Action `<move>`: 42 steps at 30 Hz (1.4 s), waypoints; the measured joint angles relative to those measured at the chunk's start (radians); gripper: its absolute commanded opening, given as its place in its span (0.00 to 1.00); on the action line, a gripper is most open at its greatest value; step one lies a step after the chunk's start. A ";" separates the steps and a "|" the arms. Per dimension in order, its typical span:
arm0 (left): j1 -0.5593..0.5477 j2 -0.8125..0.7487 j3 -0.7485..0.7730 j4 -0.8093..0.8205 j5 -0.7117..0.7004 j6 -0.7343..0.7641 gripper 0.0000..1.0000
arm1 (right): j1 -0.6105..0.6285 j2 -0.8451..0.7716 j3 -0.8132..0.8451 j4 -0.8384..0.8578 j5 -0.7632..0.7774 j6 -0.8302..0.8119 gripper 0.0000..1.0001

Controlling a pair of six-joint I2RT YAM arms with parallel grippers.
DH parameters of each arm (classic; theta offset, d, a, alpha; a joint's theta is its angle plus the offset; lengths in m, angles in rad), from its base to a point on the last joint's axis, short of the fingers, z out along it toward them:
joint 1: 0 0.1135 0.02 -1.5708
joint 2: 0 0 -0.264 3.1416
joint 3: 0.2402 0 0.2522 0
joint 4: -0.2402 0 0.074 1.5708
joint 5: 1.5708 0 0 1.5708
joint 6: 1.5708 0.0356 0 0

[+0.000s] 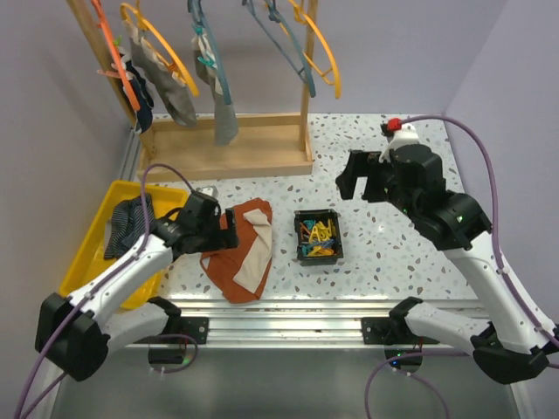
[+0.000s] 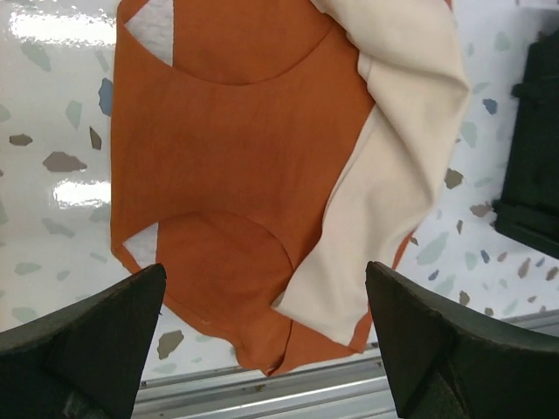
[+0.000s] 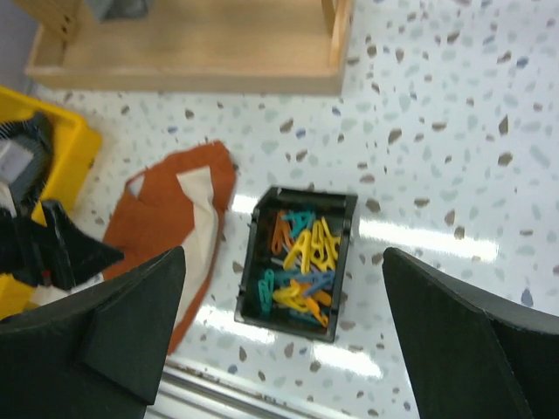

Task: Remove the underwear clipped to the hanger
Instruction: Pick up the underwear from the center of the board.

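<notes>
Rust-brown underwear (image 1: 241, 249) with a cream lining lies flat on the table; it also shows in the left wrist view (image 2: 244, 183) and the right wrist view (image 3: 170, 223). My left gripper (image 1: 223, 229) is open and empty, just above its left edge (image 2: 262, 349). Grey underwear (image 1: 224, 112) and more grey and dark pieces (image 1: 162, 83) hang clipped to hangers on the wooden rack (image 1: 227, 144). A dark navy piece (image 1: 129, 223) lies in the yellow tray (image 1: 92, 249). My right gripper (image 1: 360, 185) is open and empty, high above the table (image 3: 284, 332).
A black bin (image 1: 318, 236) of colourful plastic clips stands right of the rust-brown piece, and shows in the right wrist view (image 3: 301, 262). Orange and teal hangers (image 1: 306, 39) hang on the rack. The metal rail (image 1: 288, 310) runs along the near table edge.
</notes>
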 measured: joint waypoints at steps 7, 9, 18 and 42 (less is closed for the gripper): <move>-0.025 0.276 0.004 0.153 -0.072 0.029 0.98 | 0.000 -0.097 -0.180 -0.084 -0.040 0.066 0.98; -0.050 0.344 0.013 0.176 -0.098 0.031 0.97 | 0.000 -0.120 -0.192 -0.093 -0.045 0.077 0.98; -0.200 0.528 0.058 0.276 -0.239 0.025 0.67 | 0.000 -0.161 -0.216 -0.100 -0.052 0.090 0.98; 0.024 -0.046 0.320 -0.033 -0.509 -0.052 0.00 | 0.000 -0.097 -0.227 -0.085 -0.137 0.093 0.91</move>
